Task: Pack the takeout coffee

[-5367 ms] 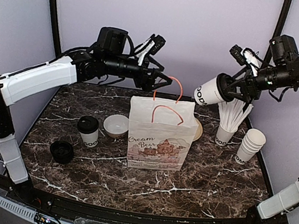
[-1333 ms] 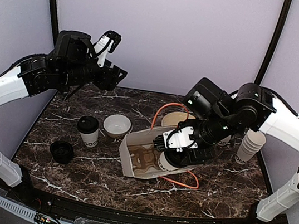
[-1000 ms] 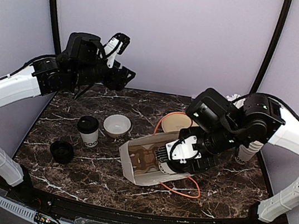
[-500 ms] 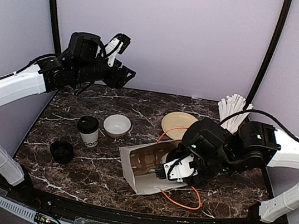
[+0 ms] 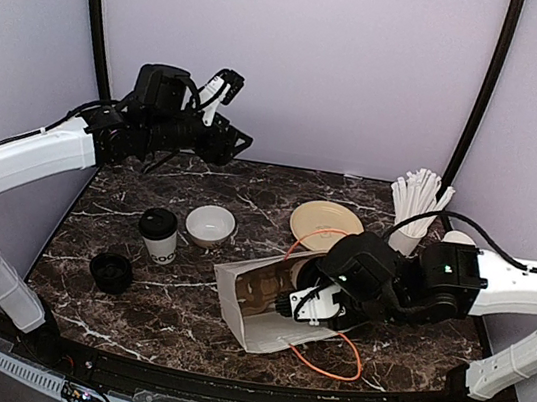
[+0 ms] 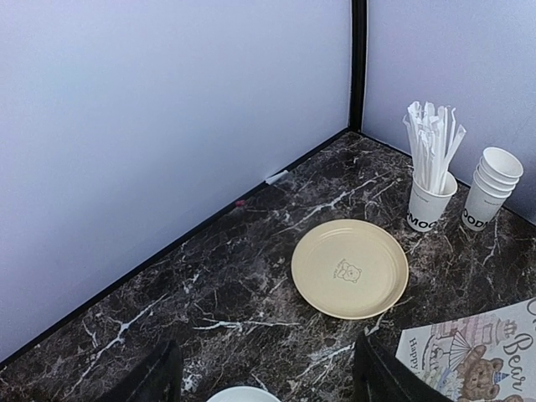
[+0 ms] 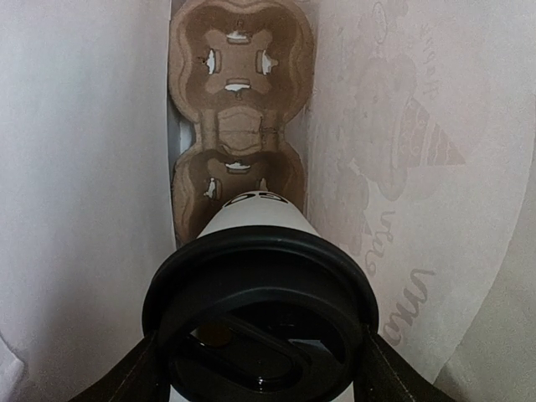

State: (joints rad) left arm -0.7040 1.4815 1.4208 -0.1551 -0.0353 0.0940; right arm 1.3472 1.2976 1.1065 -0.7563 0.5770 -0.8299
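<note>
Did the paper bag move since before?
Yes. The paper bag stood upright to the right of the white bowl; now it lies tipped on its side, nearer the front.

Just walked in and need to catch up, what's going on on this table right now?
The right gripper holds a lidded coffee cup inside a paper bag that lies tipped on its side, the cup pointed at the cardboard cup carrier in the bag's bottom. The left gripper hangs open and empty above the table, at its back left. A second lidded cup stands on the table, not yet packed.
</note>
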